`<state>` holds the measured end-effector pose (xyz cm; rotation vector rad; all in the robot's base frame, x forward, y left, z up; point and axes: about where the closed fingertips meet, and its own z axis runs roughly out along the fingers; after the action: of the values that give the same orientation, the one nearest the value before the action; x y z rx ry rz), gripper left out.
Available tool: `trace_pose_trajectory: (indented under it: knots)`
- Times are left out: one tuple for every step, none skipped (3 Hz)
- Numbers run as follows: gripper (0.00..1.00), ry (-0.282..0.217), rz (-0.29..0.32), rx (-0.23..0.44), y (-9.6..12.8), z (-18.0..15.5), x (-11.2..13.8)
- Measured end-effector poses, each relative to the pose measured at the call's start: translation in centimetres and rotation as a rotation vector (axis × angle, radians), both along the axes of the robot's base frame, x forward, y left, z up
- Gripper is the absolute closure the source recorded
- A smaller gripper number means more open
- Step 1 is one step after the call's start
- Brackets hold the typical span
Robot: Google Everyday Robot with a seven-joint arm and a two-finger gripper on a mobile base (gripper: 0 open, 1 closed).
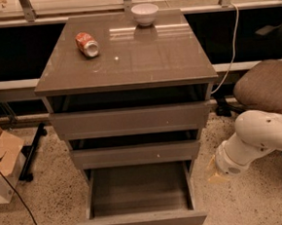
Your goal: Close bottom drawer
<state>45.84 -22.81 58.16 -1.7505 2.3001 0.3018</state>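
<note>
The grey-brown cabinet (127,57) has three handleless drawers. The bottom drawer (141,223) is pulled far out toward me, and its empty grey tray (139,188) shows. The middle drawer (134,154) and the top drawer (132,120) each stand slightly out. My white arm (255,137) reaches in from the right. Its gripper (214,171) is low, just right of the bottom drawer's right side, near the floor. It is apart from the drawer front.
A tipped red can (87,44) and a white bowl (144,13) sit on the cabinet top. A brown office chair (270,87) stands at the right behind my arm. A cardboard box (0,155) and a black cable (16,202) are at the left on the speckled floor.
</note>
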Motion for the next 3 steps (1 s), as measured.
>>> trace_pose_trajectory:
  knots:
    - [1.0,0.066,-0.017,0.041,0.9,-4.2,-1.2]
    - [1.0,0.066,-0.017,0.041,0.9,-4.2,-1.2]
    - [1.0,0.08,-0.018,0.046,1.4,-5.7,-1.8]
